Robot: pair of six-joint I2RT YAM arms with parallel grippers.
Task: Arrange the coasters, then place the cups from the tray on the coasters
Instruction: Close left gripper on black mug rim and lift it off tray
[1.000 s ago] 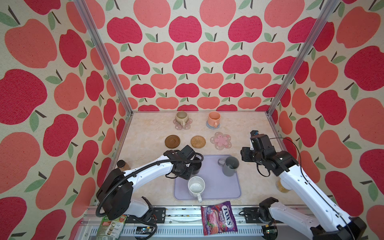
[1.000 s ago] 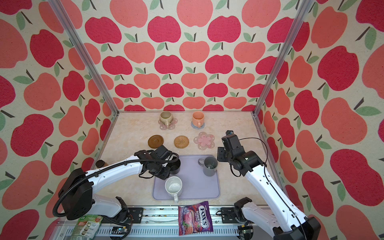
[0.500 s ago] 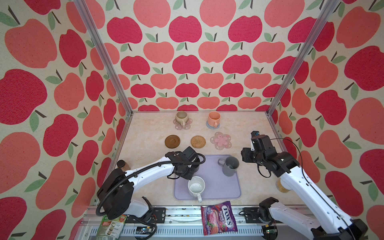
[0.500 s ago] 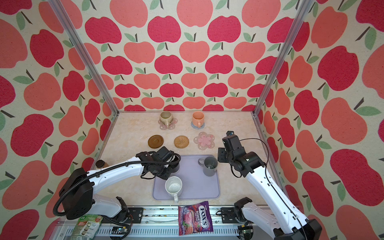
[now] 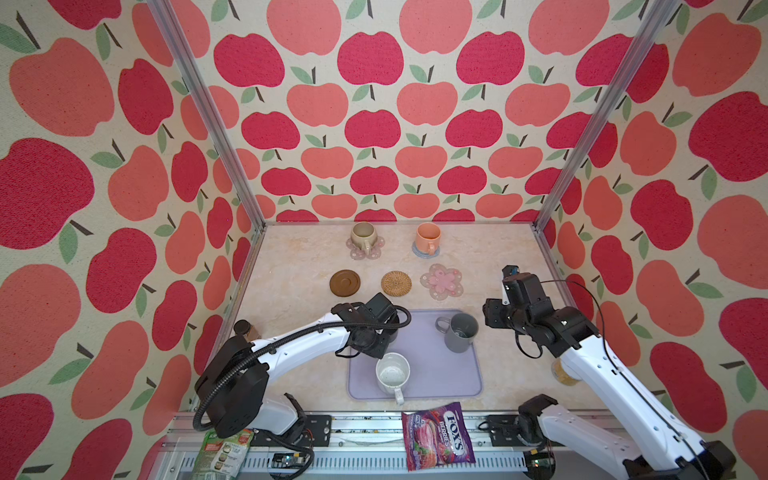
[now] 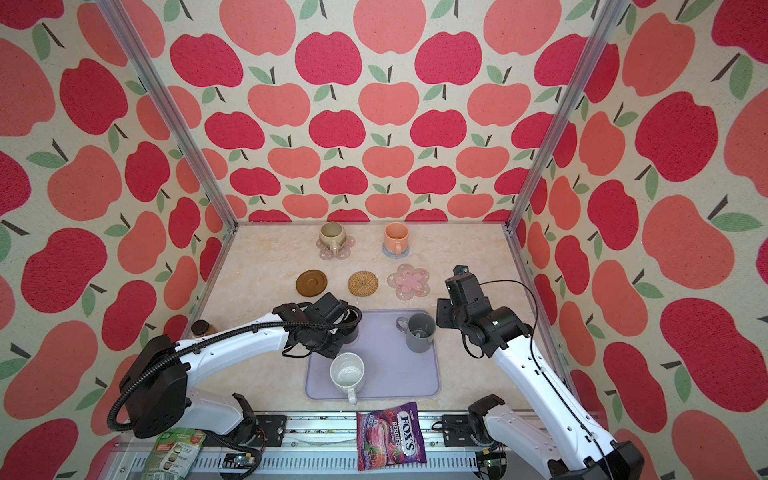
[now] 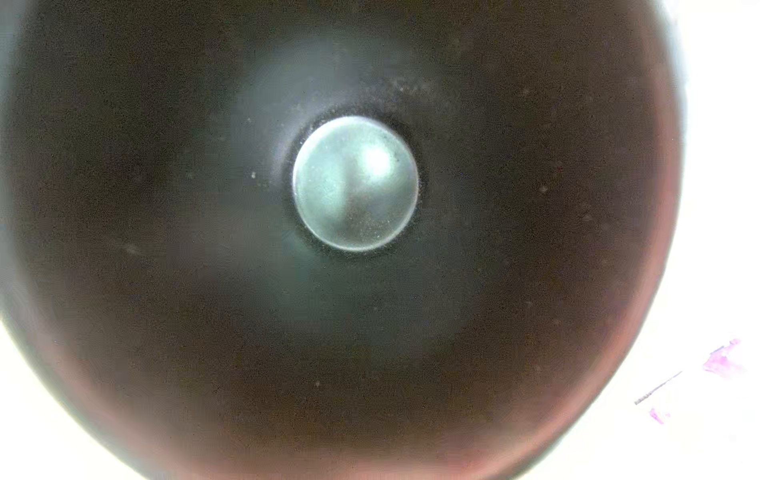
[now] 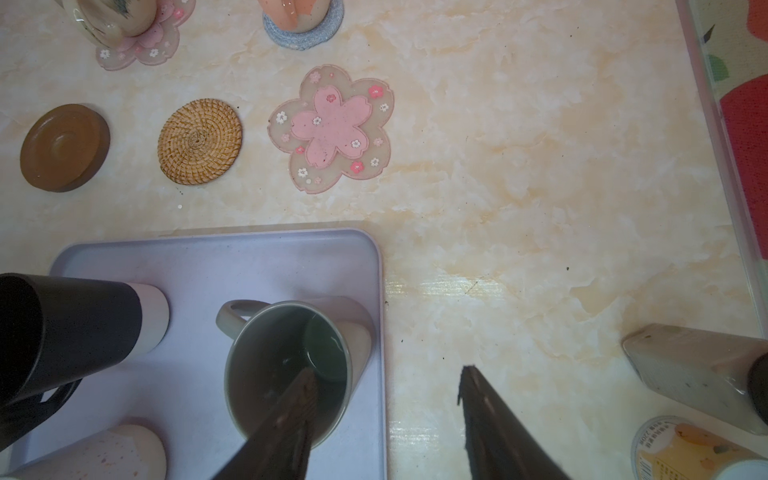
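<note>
Black mug (image 8: 83, 328) stands at the tray's (image 5: 436, 386) 11 o'clock corner, right under the left gripper (image 5: 376, 334), whose camera looks straight down into it. I cannot tell if those fingers are pinching its wall. Two bare coasters sit near: the brown disc (image 5: 345, 283) at 11 o'clock from the mug, the rattan coaster (image 5: 396, 284) at 12, with bare table (image 5: 299, 299) between. The left arm is nearer, I think. The right gripper (image 8: 386, 370) has its fingers (image 8: 291, 415) spread beside the grey mug (image 5: 460, 332).
</note>
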